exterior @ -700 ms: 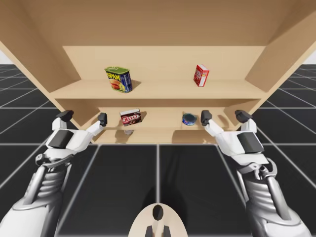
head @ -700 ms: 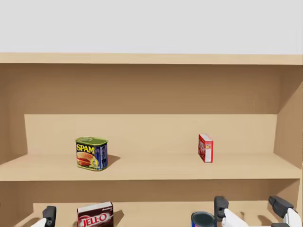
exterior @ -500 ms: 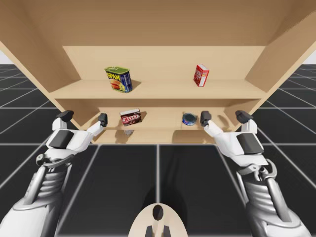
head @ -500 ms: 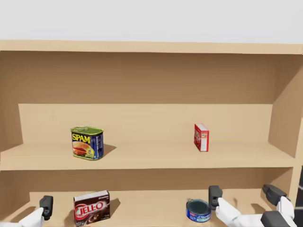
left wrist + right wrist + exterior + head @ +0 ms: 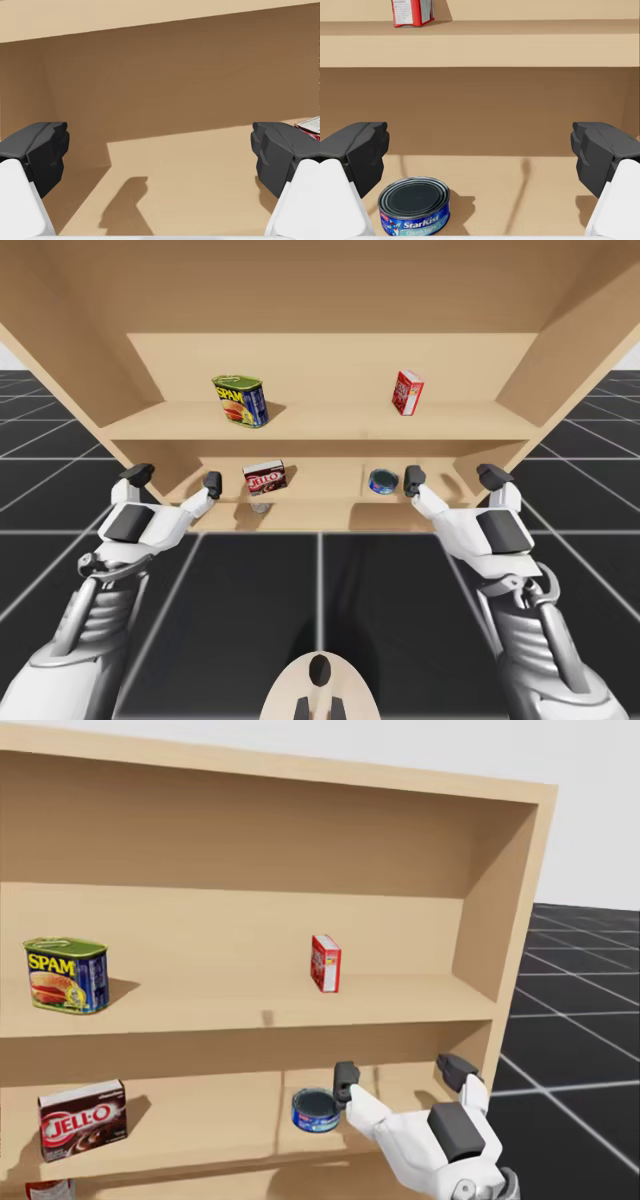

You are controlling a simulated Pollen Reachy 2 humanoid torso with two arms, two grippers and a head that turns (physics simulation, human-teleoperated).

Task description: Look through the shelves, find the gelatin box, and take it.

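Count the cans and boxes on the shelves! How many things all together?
Cans: 2, a yellow and blue can and a short round blue can.
Boxes: 2, a small red box and a dark box.
Unclear kind: 1, a red and white thing peeking out under the lower shelf.
Total: 5.

Simulated test scene, pantry-like: bare wooden shelf unit on black grid floor, blank white backdrop, stocked with yellow-blue tin, red box.
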